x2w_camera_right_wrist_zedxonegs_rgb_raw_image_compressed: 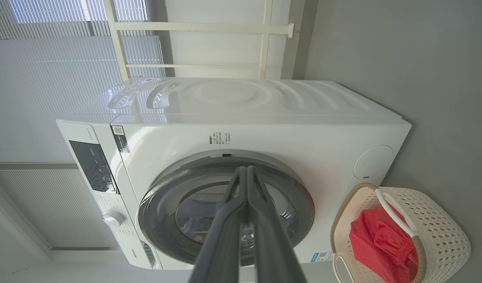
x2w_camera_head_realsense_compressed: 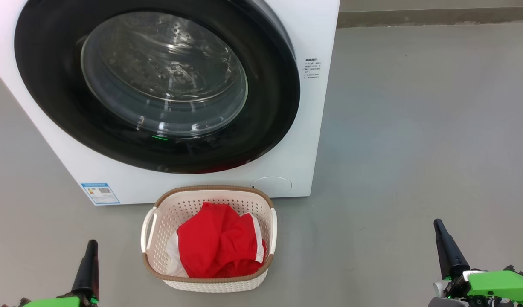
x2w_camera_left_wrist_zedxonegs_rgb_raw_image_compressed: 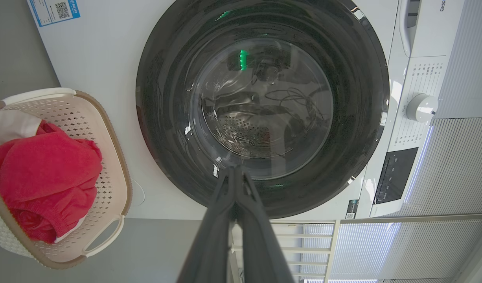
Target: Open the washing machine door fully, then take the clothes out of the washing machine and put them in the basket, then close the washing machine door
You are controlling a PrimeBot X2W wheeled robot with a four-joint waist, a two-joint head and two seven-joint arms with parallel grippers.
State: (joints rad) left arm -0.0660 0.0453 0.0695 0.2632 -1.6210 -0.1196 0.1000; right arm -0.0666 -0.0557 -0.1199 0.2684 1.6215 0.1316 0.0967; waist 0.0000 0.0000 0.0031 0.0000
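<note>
Closed jaws apart, basket (x2w_camera_head_realsense_compressed: 181, 209) of clothes (x2w_camera_head_realsense_compressed: 219, 245) between, nearer left.

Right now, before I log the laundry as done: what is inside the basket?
Red clothes with white trim lie bunched in the basket. They cover most of its bottom, so anything lying beneath them cannot be seen.

Dark tapered fingers (x2w_camera_head_realsense_compressed: 447, 249) join bright green wrist housings (x2w_camera_head_realsense_compressed: 500, 285).
</note>
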